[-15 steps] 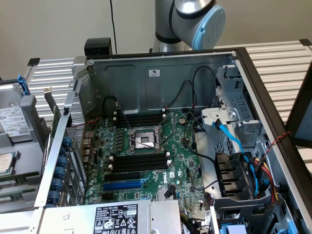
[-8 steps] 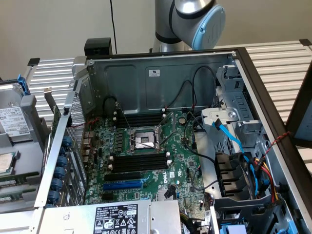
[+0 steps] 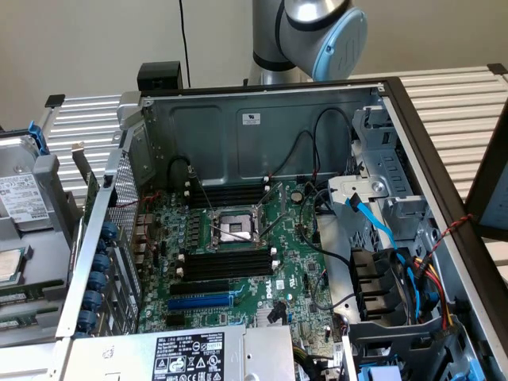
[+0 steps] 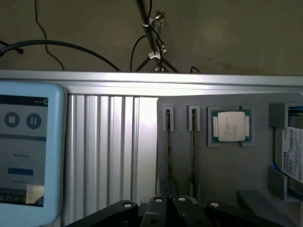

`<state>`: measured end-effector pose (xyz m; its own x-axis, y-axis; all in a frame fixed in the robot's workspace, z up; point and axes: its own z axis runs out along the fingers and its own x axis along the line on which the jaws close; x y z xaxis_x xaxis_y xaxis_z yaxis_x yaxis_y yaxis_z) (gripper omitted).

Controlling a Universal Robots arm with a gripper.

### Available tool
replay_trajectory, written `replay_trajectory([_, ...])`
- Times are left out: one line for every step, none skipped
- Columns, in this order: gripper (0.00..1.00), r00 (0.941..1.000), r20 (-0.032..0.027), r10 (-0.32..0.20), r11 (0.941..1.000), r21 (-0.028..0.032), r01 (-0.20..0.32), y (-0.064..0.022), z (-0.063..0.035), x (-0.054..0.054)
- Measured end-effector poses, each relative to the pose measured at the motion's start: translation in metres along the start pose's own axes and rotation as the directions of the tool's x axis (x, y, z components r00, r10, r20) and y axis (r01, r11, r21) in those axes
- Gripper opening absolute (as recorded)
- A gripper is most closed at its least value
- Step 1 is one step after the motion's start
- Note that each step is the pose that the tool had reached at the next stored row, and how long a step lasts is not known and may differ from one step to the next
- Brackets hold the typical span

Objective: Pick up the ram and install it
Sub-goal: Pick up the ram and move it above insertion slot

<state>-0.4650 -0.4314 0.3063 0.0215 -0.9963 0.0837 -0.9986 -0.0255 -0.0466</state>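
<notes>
Open computer case point(image 3: 206, 127) nearest; arm point(image 3: 317, 32) beyond its far wall. Pincer point(image 4: 174, 210) hovers by grey holder point(image 4: 227, 175); its opening cannot be told. Ram point(image 4: 168, 146) stands on edge in a holder slot, second stick point(image 4: 193, 146) just beside.

Green motherboard point(image 3: 298, 262), blue slot point(image 3: 200, 302), ribbed silver table point(image 4: 104, 151).

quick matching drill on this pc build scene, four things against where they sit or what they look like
1 cpu socket
2 expansion slot
3 processor chip
4 tablet

a dark blue, on the motherboard
b in a grey tray recess
c between the black memory slots
d screen lit, showing a pause button

Pairs: 1-c, 2-a, 3-b, 4-d
</notes>
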Motion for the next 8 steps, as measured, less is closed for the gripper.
replay_trajectory([0.1,1.0,0.0,0.0,1.0,0.0,0.0,0.0,0.0,0.0])
replay_trajectory([0.1,1.0,0.0,0.0,1.0,0.0,0.0,0.0,0.0,0.0])
replay_trajectory([0.1,1.0,0.0,0.0,1.0,-0.0001,0.0,0.0,0.0,0.0])
replay_trajectory([0.1,1.0,0.0007,0.0,1.0,-0.0003,0.0,0.0,0.0005,0.0001])
replay_trajectory([0.1,1.0,0.0017,0.0,1.0,0.0,0.0,0.0001,0.0021,-0.0001])
replay_trajectory([0.1,1.0,0.0021,0.0,1.0,0.0001,0.0,0.0002,0.0041,-0.0002])
replay_trajectory([0.1,1.0,0.0022,0.0,1.0,0.0,0.0,0.0003,0.0058,-0.0002])
replay_trajectory([0.1,1.0,0.0022,0.0,1.0,0.0,0.0,0.0003,0.0078,-0.0002])
